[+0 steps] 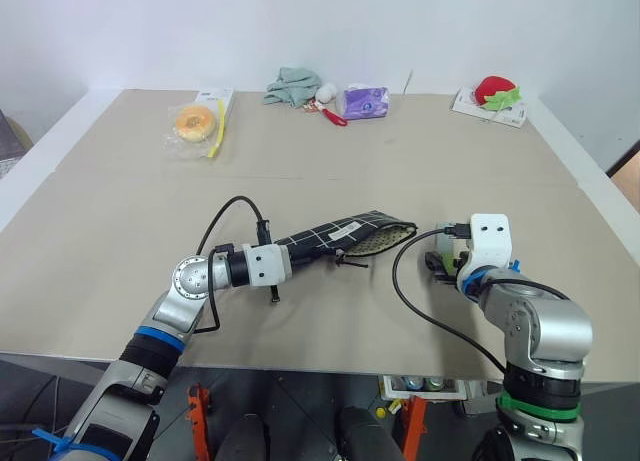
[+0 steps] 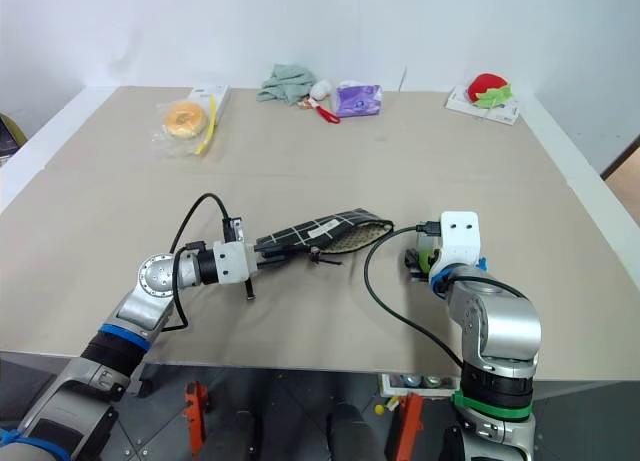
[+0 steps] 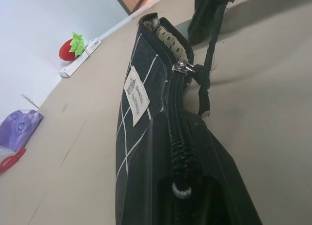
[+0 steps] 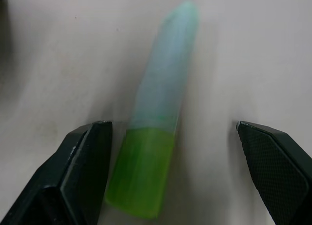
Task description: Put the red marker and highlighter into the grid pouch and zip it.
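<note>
- Highlighter (image 4: 157, 137), a short stubby stick with a light green body and a paler, translucent cap, lies flat on the beige desk (image 1: 400, 151) near its right front part, directly under the right gripper (image 4: 178, 173).
- Right gripper's two black fingers (image 4: 80, 171) stand wide apart, one on each side of the highlighter's green end; the nearer finger is just beside the barrel, and contact cannot be told.
- Grid pouch (image 1: 340, 236), a flat black fabric case with white grid lines, lies just to the left of that gripper with its mouth gaping toward it, showing a pale dotted lining (image 1: 385, 240).
- Small white label (image 3: 136, 94) sits on the pouch's side, and the black zipper pull (image 3: 186, 68) rests partway along the teeth, with a dark cord hanging from it.
- Left gripper (image 1: 282, 257) points to the right, its fingers clamped on the closed end of the pouch, holding that end slightly up.
- Farther back on the desk: a bagged doughnut with a yellow strip (image 1: 195, 124) at the left, a crumpled pale green cloth (image 1: 292, 85), a red-handled item with a white head (image 1: 328, 103), a purple packet (image 1: 364, 101), and a red strawberry-like plush on a white card (image 1: 493, 92) at the right.
</note>
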Robot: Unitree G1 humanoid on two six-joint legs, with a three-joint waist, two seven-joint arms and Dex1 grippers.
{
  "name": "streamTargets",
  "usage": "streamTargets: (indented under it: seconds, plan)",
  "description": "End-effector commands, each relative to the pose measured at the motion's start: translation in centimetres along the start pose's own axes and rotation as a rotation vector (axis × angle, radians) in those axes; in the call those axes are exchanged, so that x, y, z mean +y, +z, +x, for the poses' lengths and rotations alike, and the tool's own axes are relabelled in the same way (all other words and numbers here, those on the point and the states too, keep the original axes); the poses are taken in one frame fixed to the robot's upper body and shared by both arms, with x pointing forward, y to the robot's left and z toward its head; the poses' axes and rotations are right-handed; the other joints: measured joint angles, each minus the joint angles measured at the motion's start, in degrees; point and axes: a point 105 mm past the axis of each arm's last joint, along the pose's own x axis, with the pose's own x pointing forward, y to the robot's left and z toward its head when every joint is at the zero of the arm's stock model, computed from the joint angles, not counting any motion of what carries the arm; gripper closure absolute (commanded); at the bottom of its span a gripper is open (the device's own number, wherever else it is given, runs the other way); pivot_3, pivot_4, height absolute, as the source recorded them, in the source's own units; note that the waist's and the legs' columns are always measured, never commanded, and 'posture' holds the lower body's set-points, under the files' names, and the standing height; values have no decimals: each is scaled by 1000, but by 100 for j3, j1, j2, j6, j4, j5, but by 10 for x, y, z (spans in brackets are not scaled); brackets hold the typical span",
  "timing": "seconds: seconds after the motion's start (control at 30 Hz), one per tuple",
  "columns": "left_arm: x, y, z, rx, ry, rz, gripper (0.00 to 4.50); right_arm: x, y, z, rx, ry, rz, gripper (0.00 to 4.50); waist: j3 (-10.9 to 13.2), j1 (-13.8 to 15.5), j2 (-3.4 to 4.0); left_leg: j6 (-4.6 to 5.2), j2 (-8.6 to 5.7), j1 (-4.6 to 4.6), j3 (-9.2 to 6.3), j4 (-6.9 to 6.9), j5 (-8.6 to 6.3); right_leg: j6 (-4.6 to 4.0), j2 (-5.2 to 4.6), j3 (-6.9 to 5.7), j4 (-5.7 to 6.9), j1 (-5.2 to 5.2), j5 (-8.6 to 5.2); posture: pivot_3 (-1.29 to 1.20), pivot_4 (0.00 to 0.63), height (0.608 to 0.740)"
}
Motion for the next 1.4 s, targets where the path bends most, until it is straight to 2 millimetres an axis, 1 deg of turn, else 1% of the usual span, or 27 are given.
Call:
streamTargets:
  seconds: [0.03, 0.07, 0.13, 0.3, 0.33, 0.43, 0.5, 0.57, 0.6, 0.67, 0.73, 0.77, 0.8, 0.83, 0.87, 0.93, 0.97, 1.1, 1.17, 1.27, 1.4]
  plan:
    - [10, 9, -3, -31, 44, 32, 4500, 0, -6, 0, 21, 12, -19, 105, 0, 0, 0, 0, 1, 0, 0, 0, 0, 0, 0, -1, 0, 0, 0, 0, 150, 740]
    - [10, 9, -3, -31, 45, 32, 4500, 0, -7, 1, 24, 13, -18, 333, 0, 0, 0, 0, 1, 1, -1, 0, 0, 0, 1, -2, 0, 0, 0, 0, 150, 740]
    - [10, 9, -3, -32, 48, 32, 4500, -2, -6, 2, 21, 5, -21, 966, 0, 0, 0, 0, 2, 1, -2, 0, 0, -1, 2, -2, 0, 0, -1, 0, 150, 740]
    - [10, 10, -2, -35, 49, 33, 4500, -4, -6, 1, 20, 8, -6, 3413, 0, 9, -1, 0, -1, 1, -4, 1, 0, 1, -1, -4, -2, 6, -1, 0, 150, 740]
    - [11, 10, -2, -36, 49, 34, 4500, -4, -5, 1, 17, 10, 0, 3423, -1, 9, -1, 0, -1, 1, -4, 2, 0, 1, -1, -5, -4, 7, -1, 0, 150, 740]
    - [12, 10, -2, -36, 50, 36, 4500, -5, 7, 0, -37, 26, 55, 3422, 0, 7, -1, 0, -1, 0, -5, 2, 0, 1, -1, -5, -5, 6, -1, 0, 150, 740]
    - [13, 11, -1, -38, 50, 37, 4500, -11, 29, -2, -143, 45, -8, 3422, 1, 6, 0, 0, 0, 0, -5, 1, 0, 1, -1, -6, -5, 6, -1, 0, 150, 740]
    - [14, 11, 0, -43, 50, 34, 4500, -10, 57, -10, -279, 123, -167, 3422, 7, 6, 11, 0, -5, -2, -4, 1, 0, 2, -5, -4, -6, 4, -1, 0, 150, 740]
    - [14, 11, 0, -44, 48, 33, 4500, -3, 66, -17, -333, 212, -267, 3422, 12, 5, 19, 0, -8, -4, -1, 2, 0, 5, -8, -2, -10, 4, -1, 0, 150, 740]
    - [13, 12, 1, -46, 43, 33, 4500, 13, 80, -39, -436, 406, -443, 3422, 12, -2, 19, 1, -9, -3, 2, -1, -1, 14, -11, 0, -17, 5, -5, 0, 150, 740]
    - [15, 12, 1, -48, 41, 34, 4500, 23, 95, -67, -516, 589, -507, 3422, 12, -15, 18, 9, -4, -2, -2, -6, -5, 12, -6, -5, -17, 6, -10, 0, 150, 740]
    - [15, 12, 1, -48, 41, 35, 4500, 27, 97, -80, -526, 676, -561, 3422, 12, -22, 18, 15, 0, 0, -2, -6, -8, 8, -1, -6, -17, 6, -12, 0, 150, 740]
    - [16, 12, 2, -49, 41, 36, 4500, 30, 95, -89, -507, 741, -611, 3422, 13, -18, 18, 17, 2, 1, -4, -9, -10, 5, 2, -7, -16, 5, -14, 0, 150, 740]
    - [17, 12, 2, -49, 41, 37, 4500, 31, 93, -94, -488, 779, -645, 3422, 14, -9, 19, 17, 3, -1, -6, -9, -10, 2, 2, -10, -15, 5, -15, 0, 150, 740]
    - [18, 13, 2, -50, 42, 38, 4500, 30, 91, -94, -454, 790, -715, 3422, 13, -5, 17, 17, 2, -1, -7, -10, -10, 2, 1, -12, -16, 6, -16, 0, 150, 740]
    - [20, 13, 3, -52, 43, 42, 4500, 25, 80, -91, -347, 796, -843, 3422, 14, 6, 17, 18, 0, -2, -7, -5, -10, 2, -3, -13, -17, 9, -17, 0, 150, 740]
    - [21, 13, 4, -53, 44, 43, 4500, 22, 77, -89, -319, 788, -877, 3422, 14, 7, 16, 17, -5, -2, -6, -3, -10, 4, -9, -13, -17, 9, -17, 0, 150, 740]
    - [21, 14, 4, -57, 49, 46, 4500, 5, 65, -75, -227, 718, -972, 3422, 15, 6, 10, 16, -6, -2, -4, 3, -9, 5, -11, -13, -17, 10, -17, 0, 150, 740]
    - [20, 15, 4, -58, 50, 46, 4500, 1, 61, -68, -208, 692, -1012, 3422, 15, 6, 10, 14, -6, -1, -3, 2, -8, 4, -11, -13, -16, 8, -16, 0, 150, 740]
    - [18, 15, 4, -61, 50, 45, 4500, 6, 61, -63, -218, 694, -1045, 3422, 15, 1, 10, 14, -4, -1, -1, 1, -8, 4, -10, -12, -16, 6, -16, 0, 150, 740]
    - [17, 16, 5, -65, 46, 44, 4500, 20, 61, -57, -241, 719, -1099, 3422, 16, 0, 11, 14, -1, -1, -3, -2, -8, 2, -7, -12, -15, 4, -16, 0, 150, 740]
